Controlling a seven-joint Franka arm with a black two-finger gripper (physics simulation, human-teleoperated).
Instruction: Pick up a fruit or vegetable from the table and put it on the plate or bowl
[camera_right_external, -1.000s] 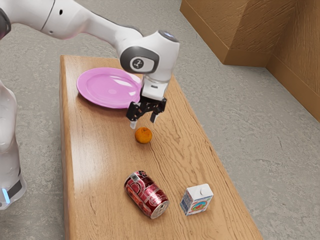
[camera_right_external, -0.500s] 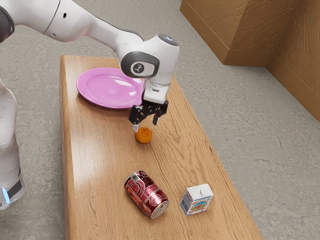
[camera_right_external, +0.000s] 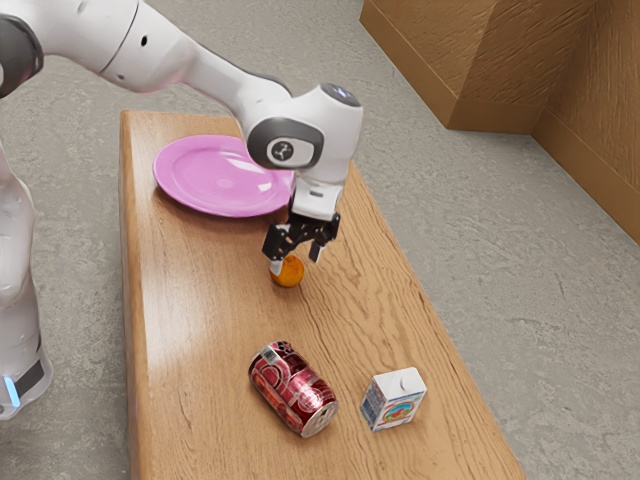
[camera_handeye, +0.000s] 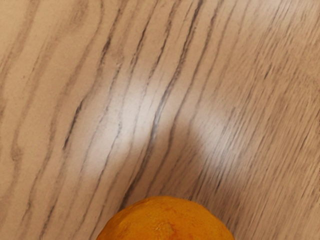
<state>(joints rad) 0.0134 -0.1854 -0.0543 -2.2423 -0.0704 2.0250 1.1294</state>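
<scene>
An orange (camera_right_external: 288, 272) lies on the wooden table (camera_right_external: 200, 330), a short way in front of the pink plate (camera_right_external: 215, 175). My black gripper (camera_right_external: 294, 259) hangs right over the fruit, fingers spread open to either side of its top and not closed on it. In the wrist view the orange (camera_handeye: 165, 220) sits just under my hand, with bare wood grain beyond it.
A red soda can (camera_right_external: 293, 388) lies on its side nearer the table's front end, with a small white carton (camera_right_external: 393, 398) to its right in the exterior view. Beyond the table's long edges is grey floor. A wooden wall (camera_right_external: 500, 60) stands at the upper right.
My gripper has come down and slightly rightward in the exterior view, from above the orange to straddling its top. The orange, plate, can and carton have stayed put.
</scene>
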